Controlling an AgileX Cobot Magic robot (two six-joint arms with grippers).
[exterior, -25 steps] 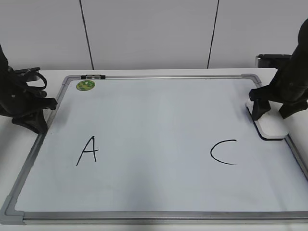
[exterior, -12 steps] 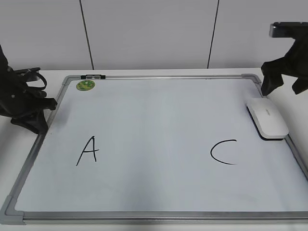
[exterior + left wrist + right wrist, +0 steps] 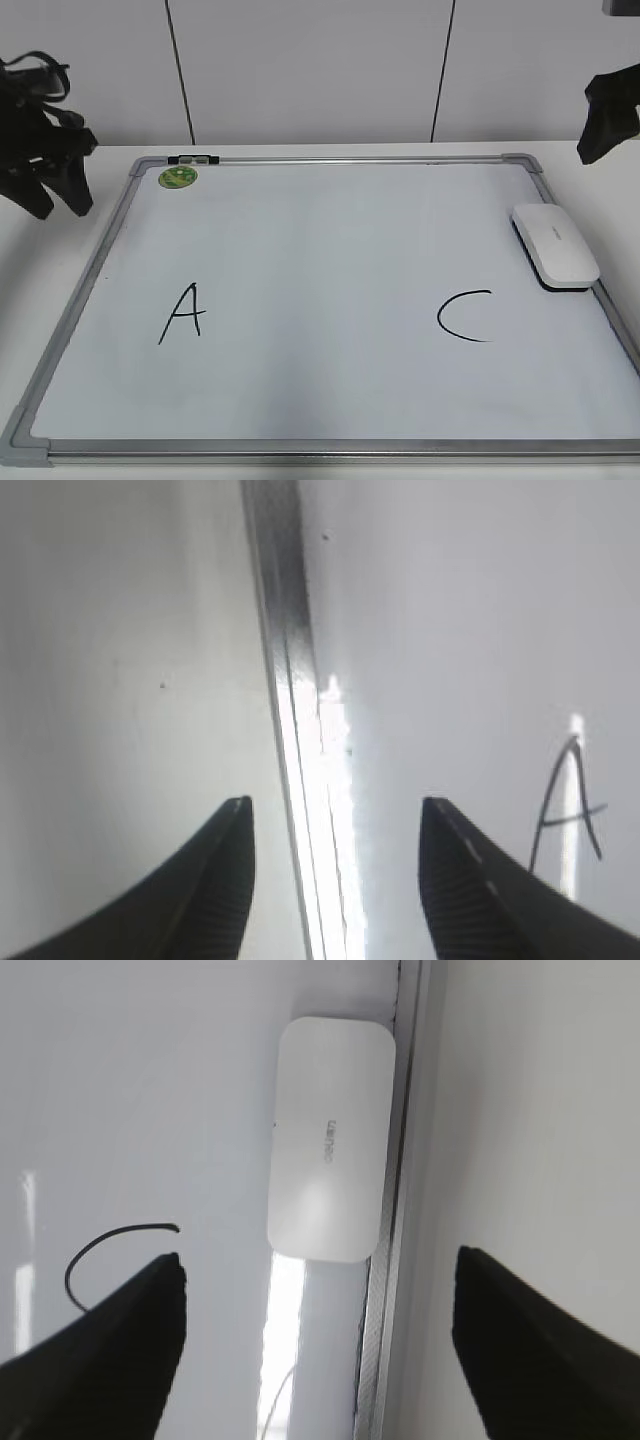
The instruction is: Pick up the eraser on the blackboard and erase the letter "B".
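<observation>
The blackboard [image 3: 330, 447] is a white dry-erase board lying flat, with a black "A" [image 3: 182, 312] and a black "C" [image 3: 465, 316]. No letter "B" shows; the space between A and C is blank. The white eraser [image 3: 555, 245] lies on the board's right edge, felt side down. It also shows in the right wrist view [image 3: 328, 1160]. My right gripper [image 3: 318, 1256] is open and empty, raised above the eraser; in the exterior view it [image 3: 605, 120] is at the top right. My left gripper [image 3: 60, 205] is open and empty above the board's left frame [image 3: 285, 630].
A small round green magnet [image 3: 178, 177] sits at the board's far left corner, next to a black clip [image 3: 193, 159] on the frame. The board lies on a white table [image 3: 40, 270] in front of a white panelled wall.
My right gripper has let go of the eraser and risen up and to the right, leaving it on the board. My left gripper has lifted off the board's left edge.
</observation>
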